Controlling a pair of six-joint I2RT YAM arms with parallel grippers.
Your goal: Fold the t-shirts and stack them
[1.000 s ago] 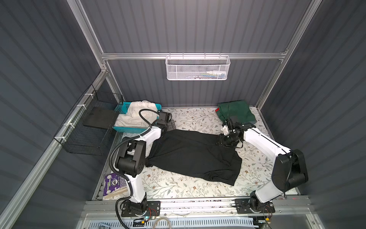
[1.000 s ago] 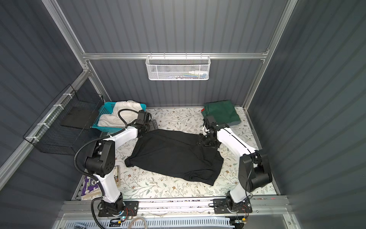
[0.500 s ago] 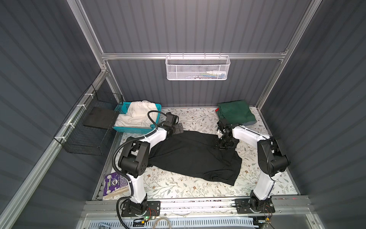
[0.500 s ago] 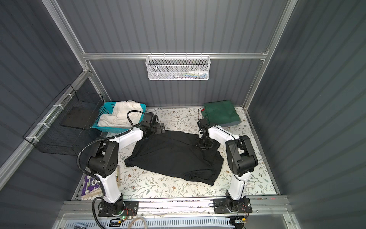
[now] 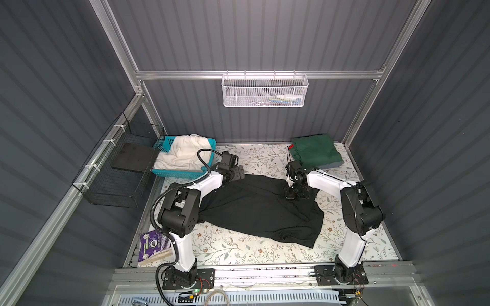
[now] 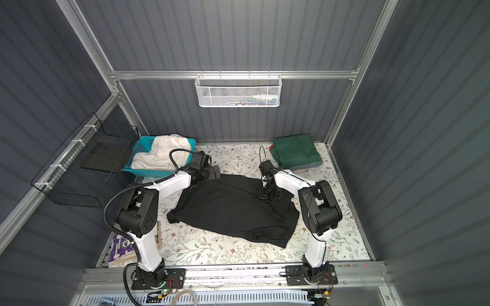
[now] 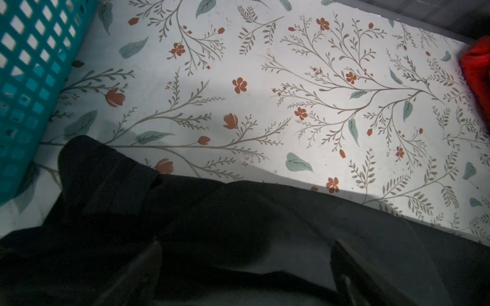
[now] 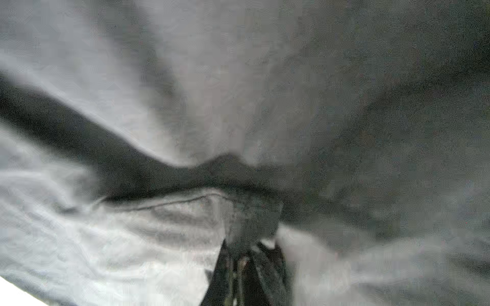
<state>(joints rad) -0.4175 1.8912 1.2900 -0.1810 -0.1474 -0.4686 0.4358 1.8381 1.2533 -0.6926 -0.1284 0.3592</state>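
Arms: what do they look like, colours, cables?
The left arm and right arm: white link shells, black joint housings; left end effector and right end effector are black. A black corrugated hose loops along the left arm; a thin wire arcs over the right wrist.

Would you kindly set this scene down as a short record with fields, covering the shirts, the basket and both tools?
black t-shirt: spread out and creased in the middle of the table, not yet folded
dark green t-shirt: folded, at the far right corner
cream-white t-shirt: bundled in the turquoise basket, far left
left tool: open, over the far left edge of the black t-shirt
right tool: shut on a pinch of the black t-shirt near its far right edge
table: floral-patterned surface
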